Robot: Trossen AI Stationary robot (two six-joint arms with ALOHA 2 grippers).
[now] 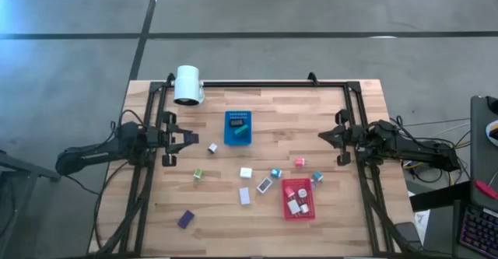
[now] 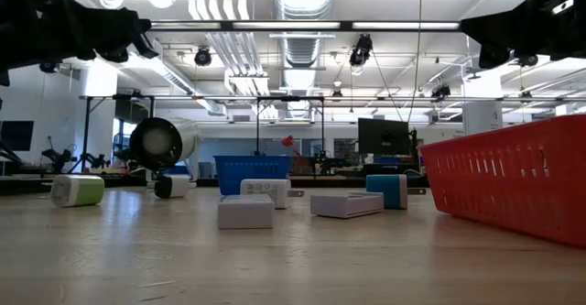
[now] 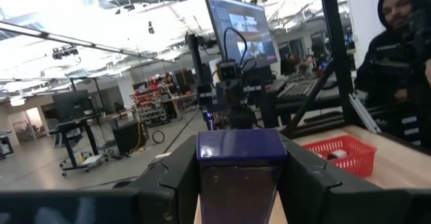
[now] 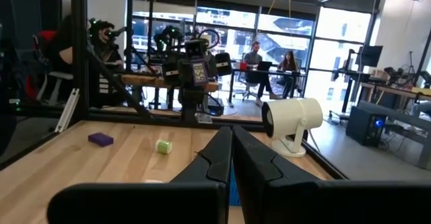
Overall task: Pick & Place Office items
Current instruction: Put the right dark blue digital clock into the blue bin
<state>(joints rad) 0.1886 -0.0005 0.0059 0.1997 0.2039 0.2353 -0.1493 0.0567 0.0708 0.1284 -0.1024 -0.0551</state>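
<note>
My left gripper [image 1: 189, 137] hovers at the table's left side, shut on a purple block [image 3: 239, 158]; the right wrist view shows that block [image 4: 199, 71] from across the table. My right gripper [image 1: 322, 137] hangs shut and empty at the right side [image 4: 231, 150]. Several small office items lie flat on the wood between the two: a white one [image 1: 212, 147], a green one [image 1: 198, 174], a teal one [image 1: 275, 173], a pink one [image 1: 299, 162] and a purple one [image 1: 185, 218]. The blue tray [image 1: 228, 137] holds a few pieces, and so does the red tray [image 1: 310, 212]. My left gripper pinches the purple block between its two fingers, one on each of the block's side faces [image 3: 202, 173]. The fingers lie about level, pointing toward the table's right side. The block is upright and lifted clear of the table.
A white cylinder-shaped device [image 1: 187, 85] stands on the far left of the table. Black frame rails [image 1: 257, 83] run along the far edge and down both sides. A person [image 3: 397, 56] stands beyond the table's near edge.
</note>
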